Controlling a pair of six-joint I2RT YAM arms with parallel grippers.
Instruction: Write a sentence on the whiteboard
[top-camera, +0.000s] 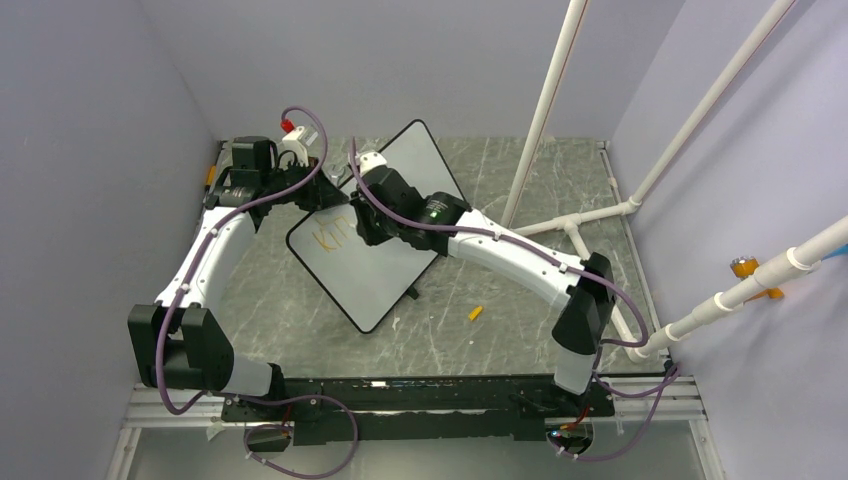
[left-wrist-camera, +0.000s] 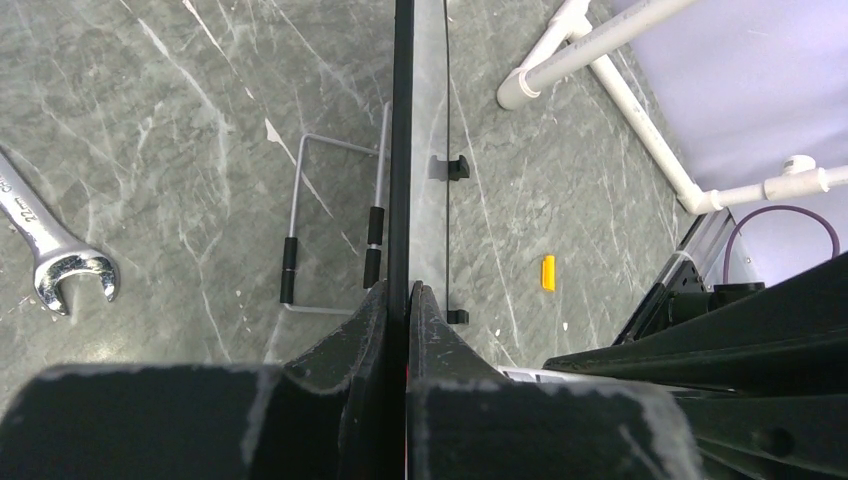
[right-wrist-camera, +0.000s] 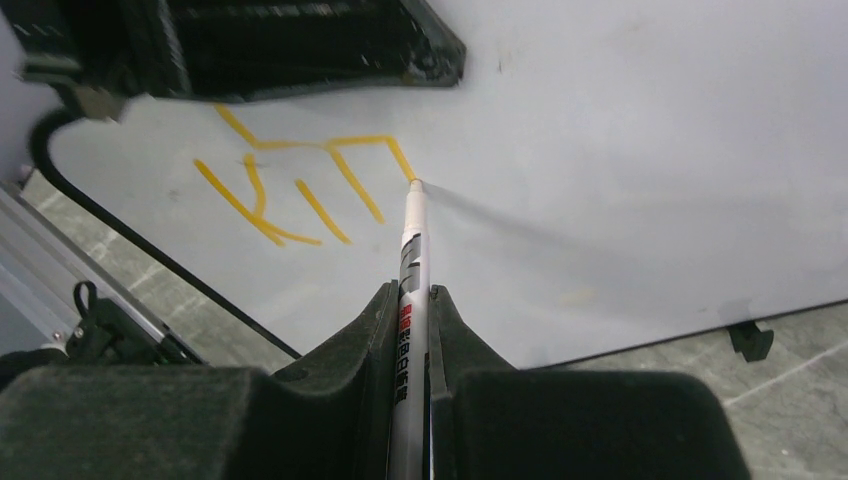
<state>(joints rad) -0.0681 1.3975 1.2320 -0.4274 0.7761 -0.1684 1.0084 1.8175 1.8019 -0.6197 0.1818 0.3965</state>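
The whiteboard (top-camera: 385, 275) stands tilted near the table's middle, white with a thin black frame. A few orange-yellow strokes of the sentence (top-camera: 328, 240) sit near its upper left; the right wrist view shows this lettering (right-wrist-camera: 300, 190) close up. My left gripper (top-camera: 318, 190) is shut on the board's top edge, and the left wrist view looks along that edge (left-wrist-camera: 403, 150) with the jaws (left-wrist-camera: 408, 292) pinching it. My right gripper (right-wrist-camera: 408, 295) is shut on a slim white marker (right-wrist-camera: 412, 260), whose tip touches the end of the last stroke on the board (right-wrist-camera: 620, 150).
A small orange cap (top-camera: 475, 313) lies on the grey marble table right of the board. A wrench (left-wrist-camera: 50, 255) lies behind the board, beside its wire stand (left-wrist-camera: 330, 220). White pipes (top-camera: 545, 100) rise at the back right. My left arm (right-wrist-camera: 250, 40) hangs over the board's top.
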